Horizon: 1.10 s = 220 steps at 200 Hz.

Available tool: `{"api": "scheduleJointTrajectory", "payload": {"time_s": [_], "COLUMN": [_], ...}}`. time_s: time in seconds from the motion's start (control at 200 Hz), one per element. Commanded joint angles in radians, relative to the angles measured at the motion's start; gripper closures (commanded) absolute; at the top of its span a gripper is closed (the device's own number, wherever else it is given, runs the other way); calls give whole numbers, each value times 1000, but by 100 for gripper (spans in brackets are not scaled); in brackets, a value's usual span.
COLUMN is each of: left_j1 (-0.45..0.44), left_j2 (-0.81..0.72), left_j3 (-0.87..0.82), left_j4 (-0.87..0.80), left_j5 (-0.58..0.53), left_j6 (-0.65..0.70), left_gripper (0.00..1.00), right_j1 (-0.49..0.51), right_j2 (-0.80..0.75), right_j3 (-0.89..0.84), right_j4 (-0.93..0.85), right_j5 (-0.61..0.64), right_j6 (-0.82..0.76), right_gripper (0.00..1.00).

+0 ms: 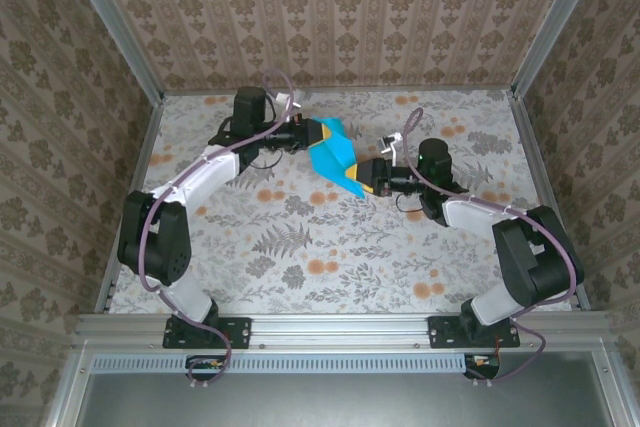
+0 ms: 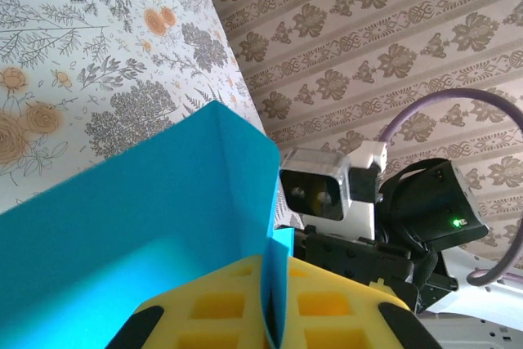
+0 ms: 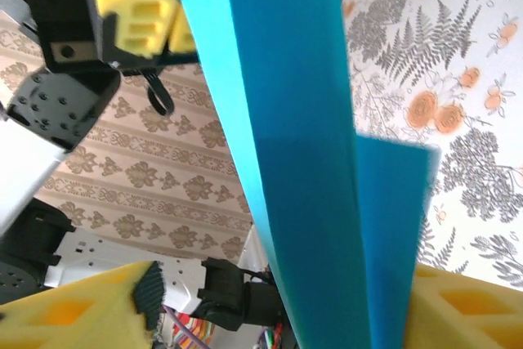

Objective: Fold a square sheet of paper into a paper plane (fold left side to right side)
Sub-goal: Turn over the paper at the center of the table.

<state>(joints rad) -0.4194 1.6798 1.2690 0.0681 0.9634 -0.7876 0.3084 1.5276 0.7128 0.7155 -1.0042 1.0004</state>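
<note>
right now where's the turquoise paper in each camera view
top external: folded turquoise paper, just above the picture's centre
left wrist: folded turquoise paper, lower left, its edge rising to centre
right wrist: folded turquoise paper, a band from top to bottom through the middle
shared landmark: orange-flowered tabletop

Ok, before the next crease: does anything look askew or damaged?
No tears show. The square sheet of paper hangs folded above the table, pinched by the left gripper, the right gripper open around its other end.
</note>
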Motion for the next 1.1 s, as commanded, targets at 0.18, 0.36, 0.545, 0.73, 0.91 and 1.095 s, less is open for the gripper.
{"api": "scheduleJointTrajectory", "payload": {"time_s": [0.18,0.36,0.545,0.73,0.91,1.095], "left_j1": [-9,-10,-7,22,71,88], "left_j2": [-18,-12,-12,-56,-181,-339], "left_j3": [-31,-38,-43,-48,-87,-147], "left_j4": [49,55,41,-97,-238,-305], "left_j5": [38,41,44,-15,-132,-274], "left_j6": [-24,-26,-9,108,244,334], "left_gripper": [90,90,80,58,48,44], "right_j1": [-8,-12,-14,-14,2,142], "right_j2": [-4,-25,-59,-119,-211,-228], "right_j3": [43,48,54,76,160,327], "right_j4": [27,-25,-143,-384,-834,-1260], "right_j5": [-11,7,38,103,325,854], "right_j6": [12,-21,-89,-232,-496,-717], "right_gripper": [51,63,81,88,90,90]}}
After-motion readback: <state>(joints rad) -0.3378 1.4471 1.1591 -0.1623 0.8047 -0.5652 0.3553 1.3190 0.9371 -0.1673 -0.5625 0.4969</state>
